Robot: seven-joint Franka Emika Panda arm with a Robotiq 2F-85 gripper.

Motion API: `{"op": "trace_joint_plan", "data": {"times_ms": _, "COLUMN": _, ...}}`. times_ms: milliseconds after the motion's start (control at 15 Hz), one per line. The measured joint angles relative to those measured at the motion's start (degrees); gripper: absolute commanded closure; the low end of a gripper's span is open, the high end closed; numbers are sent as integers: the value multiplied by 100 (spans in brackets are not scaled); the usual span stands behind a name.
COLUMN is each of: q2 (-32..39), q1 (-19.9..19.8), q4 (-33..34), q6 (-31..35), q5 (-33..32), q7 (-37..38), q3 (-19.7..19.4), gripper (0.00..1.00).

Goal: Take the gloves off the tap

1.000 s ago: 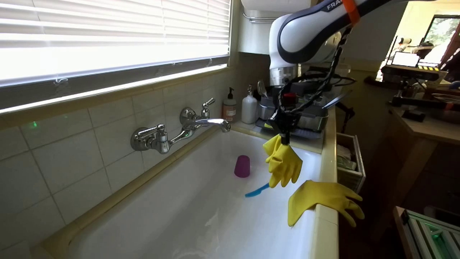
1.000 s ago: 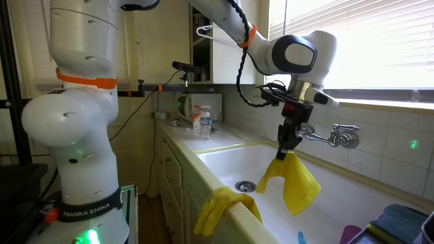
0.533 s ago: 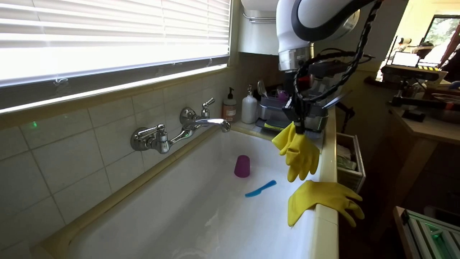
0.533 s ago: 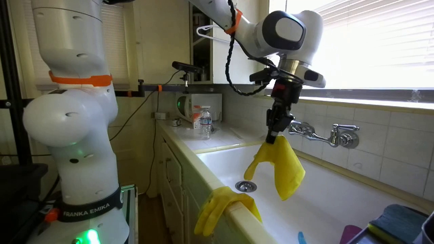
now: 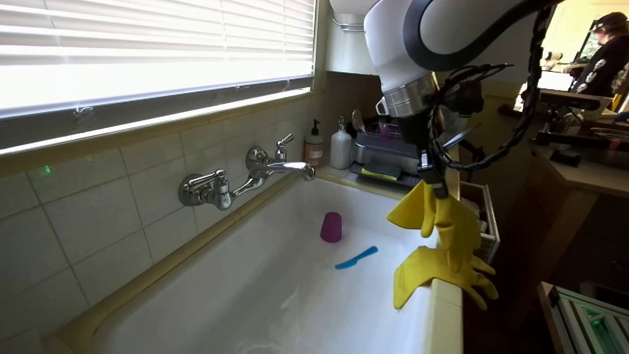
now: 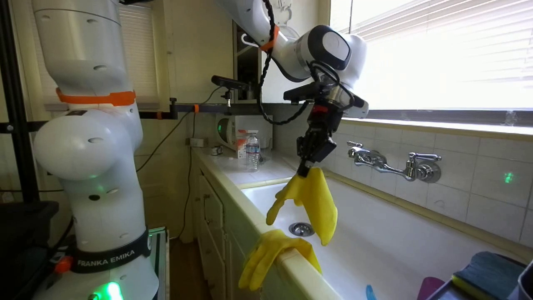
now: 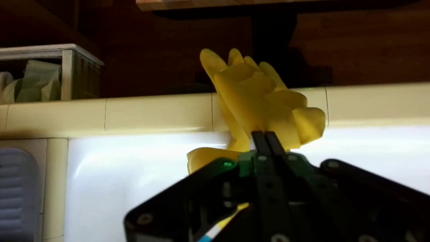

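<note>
Tilted gripper (image 6: 305,169) of the robot arm (image 6: 329,48), poised above the sink rim (image 5: 446,314) on the side away from the wall; the jaws are closed together, pinching one yellow glove (image 6: 322,208). The held glove hangs limp below, its wide cuff on the basin side in an exterior view. A second yellow glove (image 6: 277,246) lies draped across the same rim, cuff inside the sink (image 5: 236,295) and finger end drooping outside. In the wrist view the held glove overlaps the draped one; whether the two touch cannot be told. Both gloves are well apart from the chrome tap (image 5: 265,168), which is fixed to the tiled wall (image 5: 88,221) on the opposite side. Within the basin, a purple cup (image 5: 331,227) and a blue utensil (image 5: 354,260) rest near each other. At that end of the sink stand a brown pump bottle (image 5: 313,148) and a white pump bottle (image 5: 340,149), with a sponge (image 5: 383,170) nearby. Beyond the rim, a drawer (image 7: 85,75) is pulled out; a person (image 5: 605,61) in dark clothing appears in the background
</note>
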Motion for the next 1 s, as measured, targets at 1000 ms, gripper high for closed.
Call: {"op": "trace_joint_plan", "data": {"times_ms": 1000, "q2": 1015, "q1": 360, "q4": -114, "q6": -696, "q5": -1121, "q7": -655, "q3": 323, "gripper": 99}}
